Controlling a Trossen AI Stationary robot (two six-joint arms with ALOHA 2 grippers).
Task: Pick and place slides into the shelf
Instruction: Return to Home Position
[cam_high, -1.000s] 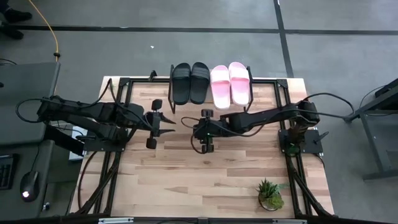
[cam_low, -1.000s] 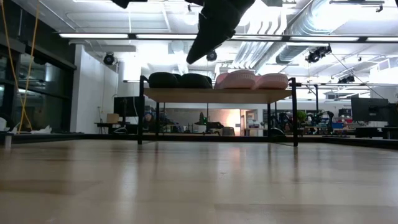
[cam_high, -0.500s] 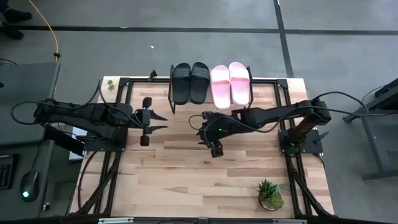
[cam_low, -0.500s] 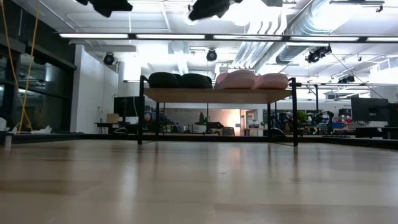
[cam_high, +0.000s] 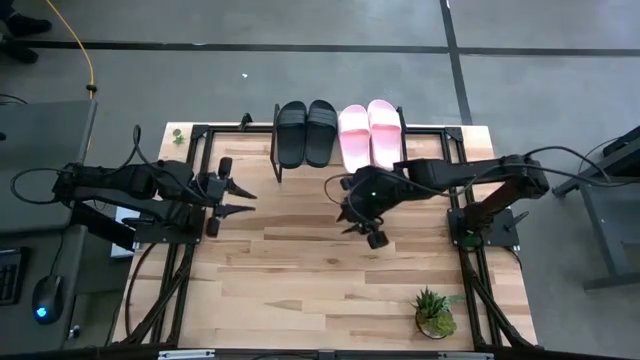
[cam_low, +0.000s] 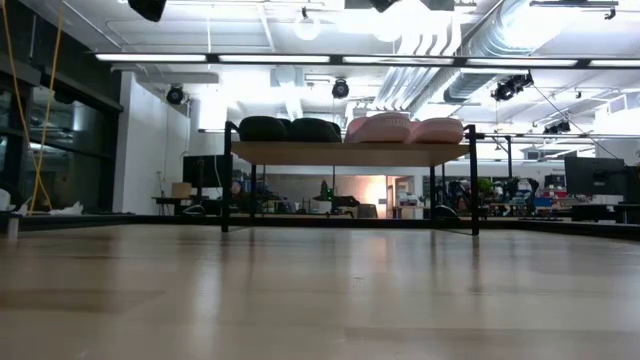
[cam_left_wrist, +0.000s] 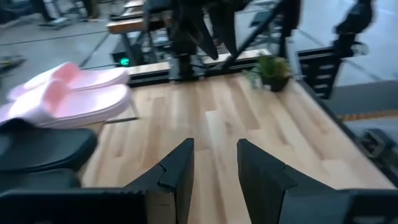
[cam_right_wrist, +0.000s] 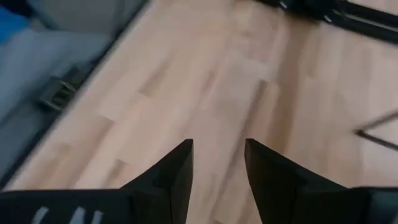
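With all four slides (cam_high: 353, 140) on the shelf (cam_low: 350, 153), upper centre in the high view, and both jaws apart and empty, the likeliest remaining risk is the right jaws, just below it, clipping a leg when homing.

My wooden tabletop (cam_high: 300, 290) stood on a grey floor (cam_high: 330, 75) crossed by dark lines, with a yellow cable (cam_high: 88, 60) trailing over it. A small potted plant (cam_high: 435, 313) sat near one table corner. Beside the table was a grey desk (cam_high: 40, 125) with a computer mouse (cam_high: 43, 302). Strip lights (cam_low: 330, 58) and silver ducts (cam_low: 440, 50) ran overhead, and a white wall (cam_low: 150, 150) rose behind.
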